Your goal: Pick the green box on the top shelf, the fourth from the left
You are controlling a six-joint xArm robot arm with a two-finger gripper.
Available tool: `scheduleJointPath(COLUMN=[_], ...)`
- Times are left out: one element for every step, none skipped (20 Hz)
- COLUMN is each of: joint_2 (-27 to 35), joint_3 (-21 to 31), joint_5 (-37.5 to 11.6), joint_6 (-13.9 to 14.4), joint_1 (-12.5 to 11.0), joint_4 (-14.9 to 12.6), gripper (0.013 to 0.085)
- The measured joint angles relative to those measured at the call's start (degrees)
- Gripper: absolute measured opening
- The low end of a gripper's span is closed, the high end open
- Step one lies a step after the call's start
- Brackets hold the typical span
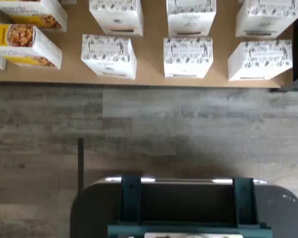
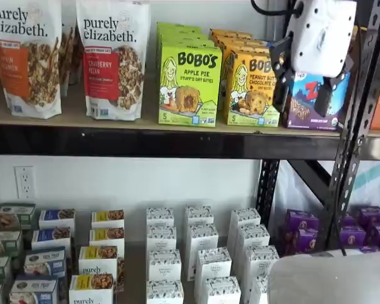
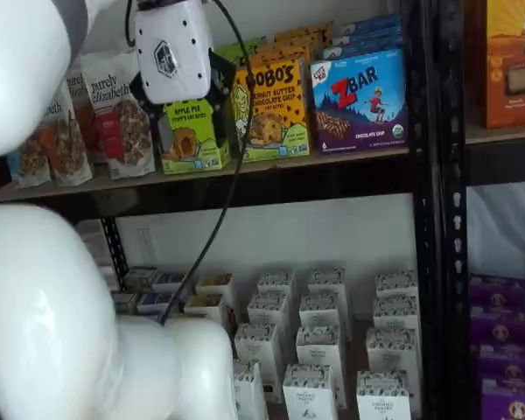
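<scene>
The green box (image 2: 189, 85) stood upright at the front of the top shelf (image 2: 145, 142), between a granola bag (image 2: 114, 60) and a yellow-orange box (image 2: 252, 88), with a blue box (image 2: 307, 101) further along. The end effector (image 2: 304, 95) hung in front of the shelf, before the blue box in one shelf view and before the green box (image 3: 192, 136) in a shelf view. Its black fingers (image 2: 280, 79) were apart, holding nothing. Small white boxes (image 1: 187, 57) stood on the lower board (image 1: 149, 59).
</scene>
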Motion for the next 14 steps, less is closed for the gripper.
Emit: scheduleJointPath(joint_2=[-0.4, -0.5, -0.6, -0.6, -0.6, -0.5, -0.5, -0.4, -0.3, -0.1, 0.1, 0.5, 0.9, 1.2], joint_3=[0.4, 0.7, 1.0, 1.2, 1.4, 1.6, 1.7, 2.0, 2.1, 2.3, 2.4, 2.4, 2.4, 2.5], joint_5=[-1.0, -1.9, -2.6, -3.3, -4.1, -5.2, -5.8, -6.8, -7.8, -8.7, -9.6, -10.3, -11.1, -11.7], joint_6=[0.5, 1.3, 2.1, 2.8, 3.6, 4.9, 5.5, 6.5, 7.4, 8.4, 9.1, 9.9, 10.5, 11.0], joint_1=[0.4, 1.3, 2.3, 3.2, 4.2, 5.7, 6.5, 7.6, 8.8, 9.9, 10.7, 11.5, 12.2, 12.6], joint_4=[0.2, 0.1, -0.3, -0.7, -1.0, -1.8, -2.2, -3.0, -3.7, -4.4, -4.8, -5.1, -5.3, -5.4], gripper=[0.085, 0.085, 0.085, 0.085, 0.085, 0.085, 0.085, 0.085, 0.085, 0.085, 0.085, 0.085, 0.085, 0.085])
